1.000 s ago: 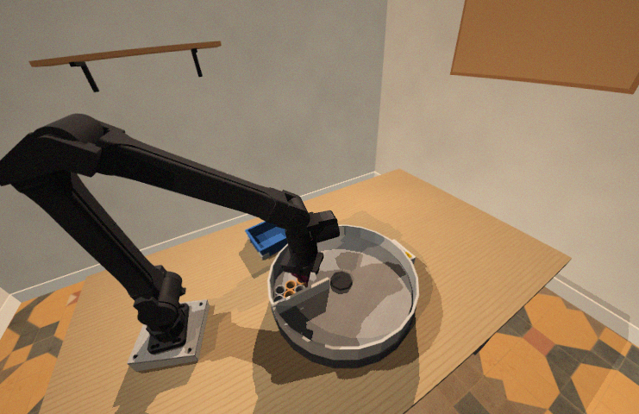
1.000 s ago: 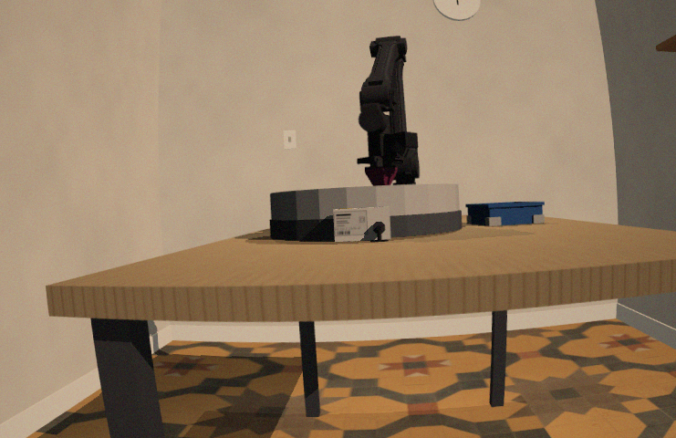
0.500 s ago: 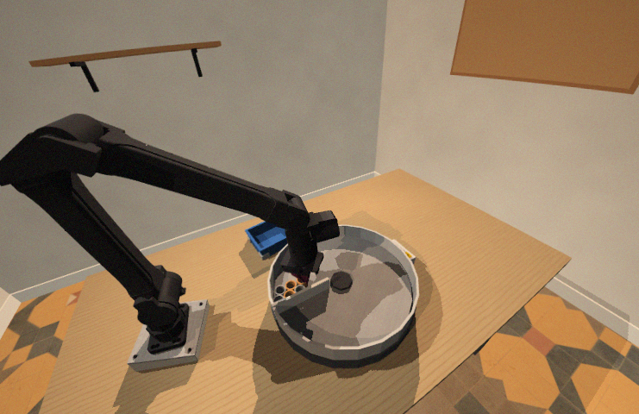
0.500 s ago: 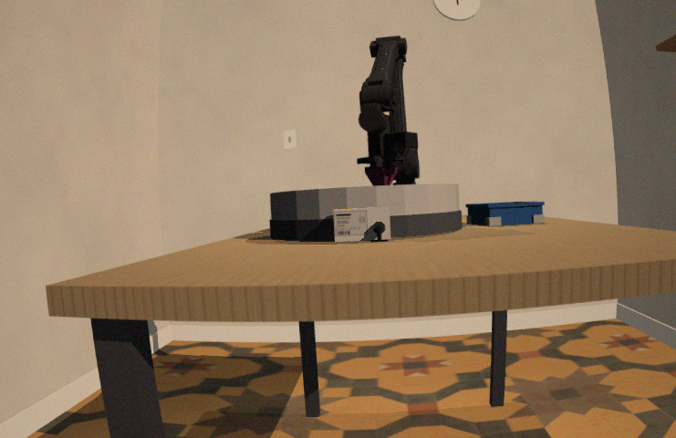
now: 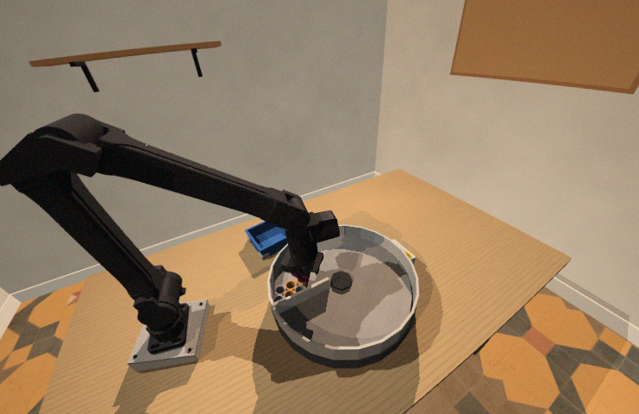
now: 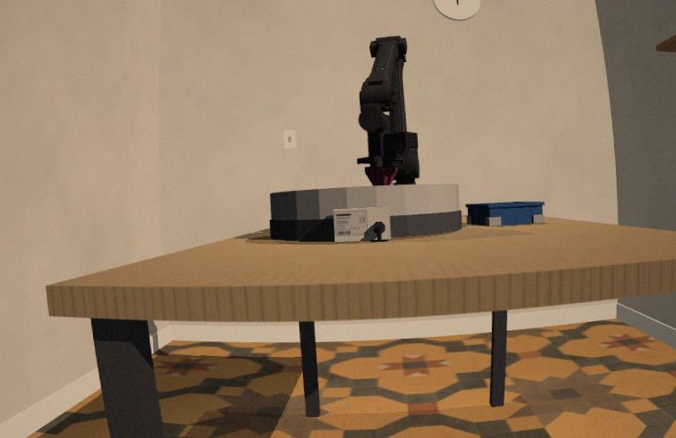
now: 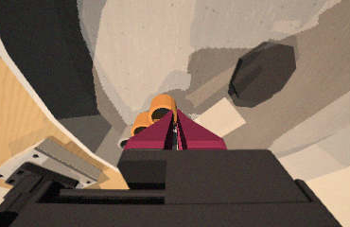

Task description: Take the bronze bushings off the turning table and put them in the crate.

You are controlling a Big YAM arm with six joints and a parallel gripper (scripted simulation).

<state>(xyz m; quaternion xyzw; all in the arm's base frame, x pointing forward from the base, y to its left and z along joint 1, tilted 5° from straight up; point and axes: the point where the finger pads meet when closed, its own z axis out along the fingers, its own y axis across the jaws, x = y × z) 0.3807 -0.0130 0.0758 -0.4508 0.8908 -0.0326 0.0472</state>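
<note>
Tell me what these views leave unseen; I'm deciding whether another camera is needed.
- Crate: top, arm hides one side; exterior, its wall hides the inside.
- Bushings: exterior, hidden by the turning table's wall.
- Wall clock: exterior, cut off by the upper edge.

The six-joint arm (image 5: 192, 187) (image 6: 390, 77) (image 7: 12, 200) is rising from its base, bending sharply at the elbow (image 5: 73, 134) (image 6: 389, 45) and sloping down along the forearm. The gripper (image 5: 304, 279) (image 6: 383, 182) (image 7: 174, 113) is pointing downward, its two crimson fingers nearly meeting at the tips.
</note>
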